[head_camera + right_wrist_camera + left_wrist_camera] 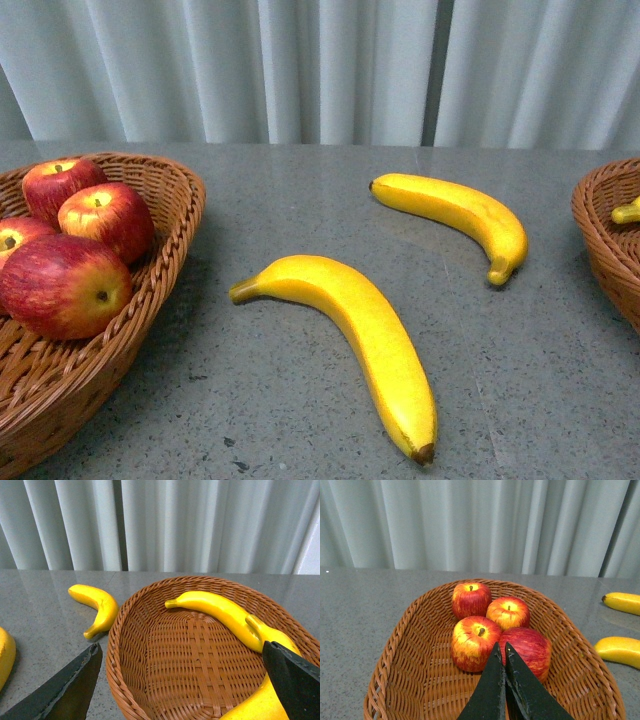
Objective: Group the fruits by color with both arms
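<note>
The left gripper (501, 650) is parked low over the left basket (415, 645) at the desk's left edge, fingers pinched together with nothing in them. The tips point at the gap between the two nearest apples (475, 642). Can't tell if they touch. Two more apples (471, 599) sit just behind, all four bunched up.

The right gripper (180, 647) hangs over the right basket (150, 645) at the desk's right edge, fingers spread wide and empty. One basket banana (250, 705) lies right by a finger, and another basket banana (215, 607) runs along the far wall.

Out on the bare desk (300, 400) between the baskets are the near banana (370, 335) and, further back, the far banana (455, 210).
</note>
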{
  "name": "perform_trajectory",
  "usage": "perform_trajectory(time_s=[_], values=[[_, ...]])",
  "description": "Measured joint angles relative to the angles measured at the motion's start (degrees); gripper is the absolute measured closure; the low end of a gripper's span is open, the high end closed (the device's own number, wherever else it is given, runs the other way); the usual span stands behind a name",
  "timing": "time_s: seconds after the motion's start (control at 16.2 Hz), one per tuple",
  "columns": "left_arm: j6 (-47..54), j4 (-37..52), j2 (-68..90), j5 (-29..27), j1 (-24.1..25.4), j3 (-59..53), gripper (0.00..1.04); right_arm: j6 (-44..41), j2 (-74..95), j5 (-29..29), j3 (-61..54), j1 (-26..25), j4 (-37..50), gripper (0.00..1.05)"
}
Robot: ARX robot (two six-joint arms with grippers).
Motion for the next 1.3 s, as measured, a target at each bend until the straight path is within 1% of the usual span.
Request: perform_trajectory(time_s=[0.31, 0.37, 0.43, 0.56, 0.99, 1.05, 1.17, 1.3], values=[[0.0, -4.3, -4.3, 0.0, 0.0, 0.0, 1.03, 0.0, 0.0, 0.0, 0.0, 0.0, 0.0, 0.06], [0.0, -11.5, -8.9, 0.0, 0.0, 0.0, 1.03, 0.0, 0.0, 0.0, 0.0, 0.0, 0.0, 0.06], [0.1, -13.6, -13.6, 0.1, 0.0, 0.0, 1.03, 0.0, 0.0, 0.0, 0.0, 0.0, 0.0, 0.06], [0.1, -14.7, -13.5, 0.0, 0.0, 0.0, 1.03, 0.0, 0.0, 0.0, 0.0, 0.0, 0.0, 0.06], [0.1, -14.4, -13.5, 0.0, 0.0, 0.0, 1.03, 0.0, 0.0, 0.0, 0.0, 0.0, 0.0, 0.06], [0.1, -14.4, -13.5, 0.0, 0.0, 0.0, 0.99, 0.0, 0.0, 0.0, 0.0, 0.0, 0.0, 0.06], [0.1, -14.4, -13.5, 0.0, 0.0, 0.0, 0.83, 0.0, 0.0, 0.0, 0.0, 0.0, 0.0, 0.06], [0.1, -14.4, -13.5, 0.0, 0.0, 0.0, 0.63, 0.0, 0.0, 0.0, 0.0, 0.0, 0.0, 0.06]])
